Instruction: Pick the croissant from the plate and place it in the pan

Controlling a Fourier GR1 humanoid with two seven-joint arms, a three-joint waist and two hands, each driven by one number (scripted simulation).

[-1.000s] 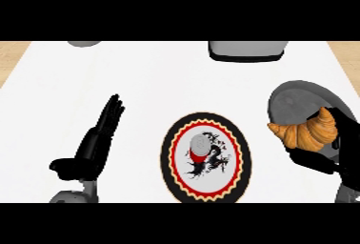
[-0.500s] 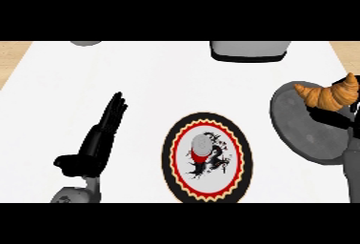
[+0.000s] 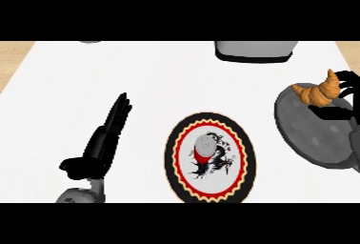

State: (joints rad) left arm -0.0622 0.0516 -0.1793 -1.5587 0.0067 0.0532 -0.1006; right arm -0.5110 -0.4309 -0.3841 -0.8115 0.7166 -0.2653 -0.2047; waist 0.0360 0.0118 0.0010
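White counter [image 3: 63,95] carries a round plate with a red-and-black pattern [image 3: 209,157]; I read no lettering on it. My right hand [image 3: 336,112] pinches the golden-brown croissant [image 3: 318,90] above the grey pan's [image 3: 316,136] far rim. My left hand [image 3: 105,138] lies flat, fingers straight.

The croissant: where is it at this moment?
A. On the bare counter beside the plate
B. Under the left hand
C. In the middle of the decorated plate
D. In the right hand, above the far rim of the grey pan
D: the croissant sits in the right hand over the far rim of the grey pan, away from the decorated plate.
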